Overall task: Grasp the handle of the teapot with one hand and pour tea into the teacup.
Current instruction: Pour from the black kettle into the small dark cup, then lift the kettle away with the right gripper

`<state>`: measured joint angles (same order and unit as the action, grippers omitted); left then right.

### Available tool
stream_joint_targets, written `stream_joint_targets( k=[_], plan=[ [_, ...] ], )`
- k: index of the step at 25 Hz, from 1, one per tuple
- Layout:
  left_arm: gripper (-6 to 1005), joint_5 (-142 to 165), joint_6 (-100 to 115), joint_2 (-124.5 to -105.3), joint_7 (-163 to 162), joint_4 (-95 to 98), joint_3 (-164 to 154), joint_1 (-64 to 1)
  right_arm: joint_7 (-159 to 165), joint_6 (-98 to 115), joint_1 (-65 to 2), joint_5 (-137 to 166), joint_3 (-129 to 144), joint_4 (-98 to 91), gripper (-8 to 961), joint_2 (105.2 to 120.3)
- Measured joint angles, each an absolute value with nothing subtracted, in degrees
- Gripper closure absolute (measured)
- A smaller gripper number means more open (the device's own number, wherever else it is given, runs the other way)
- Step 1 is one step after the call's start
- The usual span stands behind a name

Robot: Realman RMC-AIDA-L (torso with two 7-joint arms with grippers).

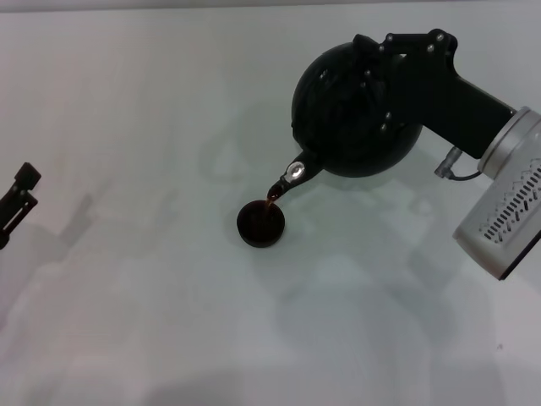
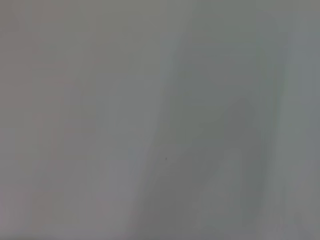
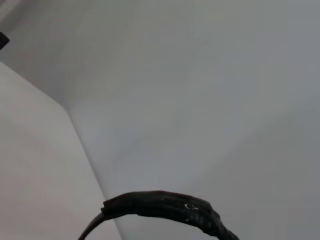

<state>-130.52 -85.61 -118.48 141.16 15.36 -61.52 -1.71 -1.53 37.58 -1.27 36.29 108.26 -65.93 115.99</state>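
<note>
text: none legible | labels/brands/numbers: none in any view | only mark-like feature: a row of slanted vent slots on the silver wrist housing (image 1: 505,211) at the right, which are openings and not lettering
</note>
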Motion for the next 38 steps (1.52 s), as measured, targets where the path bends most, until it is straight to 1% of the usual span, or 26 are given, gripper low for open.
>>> stream_joint_targets(
  k=[30, 38],
  plan=[
    [138, -130.5, -84.9, -118.47, 141.2, 15.4, -61.5, -2.3, -2.3, 37.4, -1.0, 36.3, 108.3, -65.5, 844, 116.02],
    [137, -130.4, -84.8, -118.47, 141.2, 15.4, -61.5, -2.6, -1.5, 38.8, -1.9, 28.8, 107.9, -63.3, 841, 115.50]
  ],
)
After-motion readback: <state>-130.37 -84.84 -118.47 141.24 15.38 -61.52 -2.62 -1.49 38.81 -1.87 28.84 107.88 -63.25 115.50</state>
